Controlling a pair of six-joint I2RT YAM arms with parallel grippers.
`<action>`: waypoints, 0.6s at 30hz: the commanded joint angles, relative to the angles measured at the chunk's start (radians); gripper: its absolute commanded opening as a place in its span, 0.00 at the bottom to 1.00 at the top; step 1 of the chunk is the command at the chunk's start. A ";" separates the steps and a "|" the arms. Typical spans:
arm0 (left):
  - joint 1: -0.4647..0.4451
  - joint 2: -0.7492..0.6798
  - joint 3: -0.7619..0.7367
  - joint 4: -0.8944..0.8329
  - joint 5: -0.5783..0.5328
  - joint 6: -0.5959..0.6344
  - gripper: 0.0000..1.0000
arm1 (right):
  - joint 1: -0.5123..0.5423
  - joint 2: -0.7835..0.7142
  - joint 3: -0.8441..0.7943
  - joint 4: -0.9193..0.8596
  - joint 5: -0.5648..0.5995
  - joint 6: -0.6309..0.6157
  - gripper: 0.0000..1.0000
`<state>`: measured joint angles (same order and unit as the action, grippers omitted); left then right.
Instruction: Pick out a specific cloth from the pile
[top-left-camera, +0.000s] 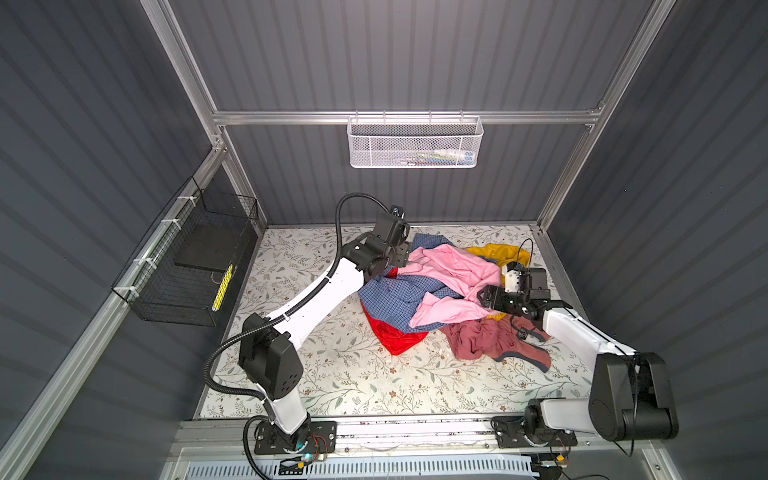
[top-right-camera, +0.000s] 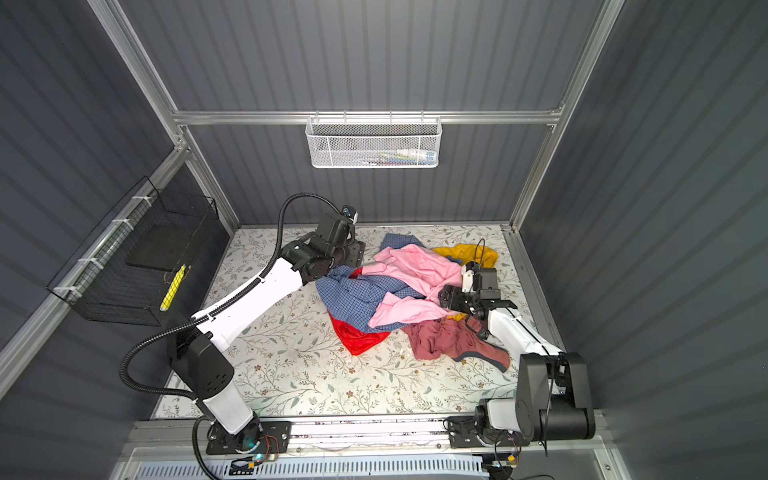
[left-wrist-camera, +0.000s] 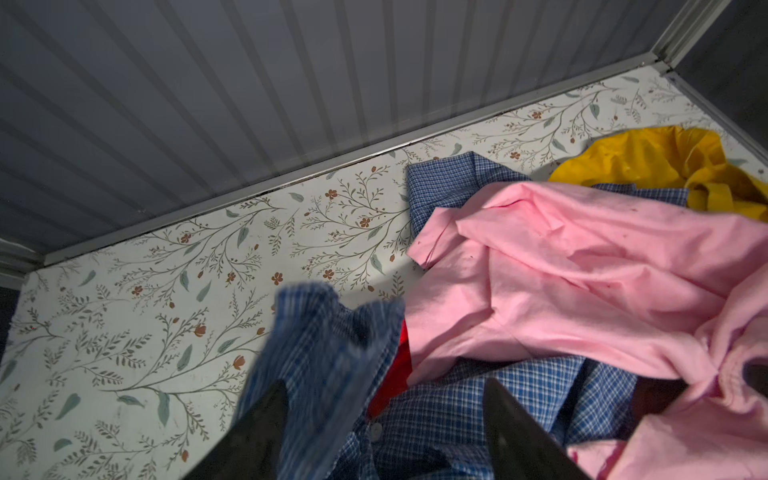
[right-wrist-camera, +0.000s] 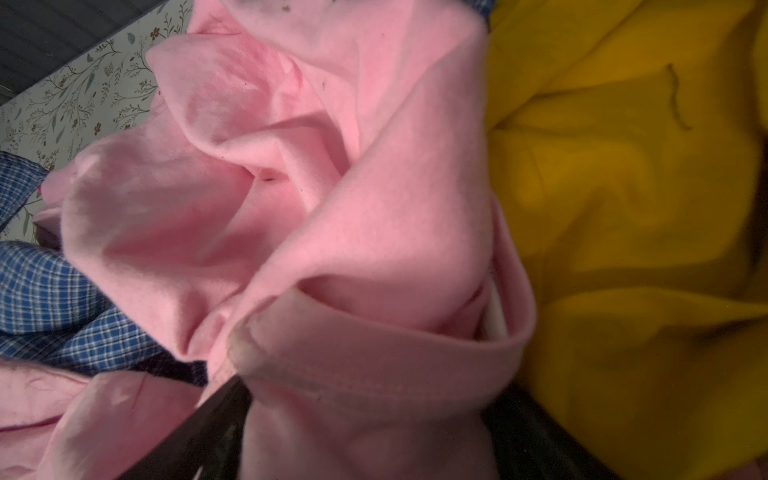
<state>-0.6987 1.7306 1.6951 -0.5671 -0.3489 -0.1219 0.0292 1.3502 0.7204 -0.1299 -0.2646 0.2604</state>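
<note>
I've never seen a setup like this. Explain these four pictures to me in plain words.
Two white robot arms, a left arm and a right arm, stand at a flowered table inside a grey booth. Two pictures look down from overhead. The other two come from a camera on each arm's wrist. On the table lies a pile of clothes: a blue check shirt, a pink garment over it, a red garment beneath, a yellow garment toward the back wall and a dusty rose garment in front. The left gripper is open, with a fold of the blue check shirt between its fingers. The right gripper has pink fabric bunched between its fingers. Whether it is clamped, the pictures do not show.
</note>
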 joint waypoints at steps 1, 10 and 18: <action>-0.045 0.009 0.092 -0.070 0.051 0.066 0.79 | 0.002 0.013 0.019 -0.025 0.002 -0.012 0.89; -0.058 0.012 0.094 -0.092 0.366 0.084 0.78 | 0.002 0.030 0.031 -0.024 -0.004 -0.006 0.89; -0.058 0.141 0.140 -0.306 0.436 0.059 0.76 | 0.002 0.035 0.039 -0.032 -0.007 -0.015 0.89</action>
<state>-0.7597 1.8301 1.8233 -0.7536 0.0071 -0.0601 0.0292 1.3701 0.7368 -0.1398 -0.2653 0.2592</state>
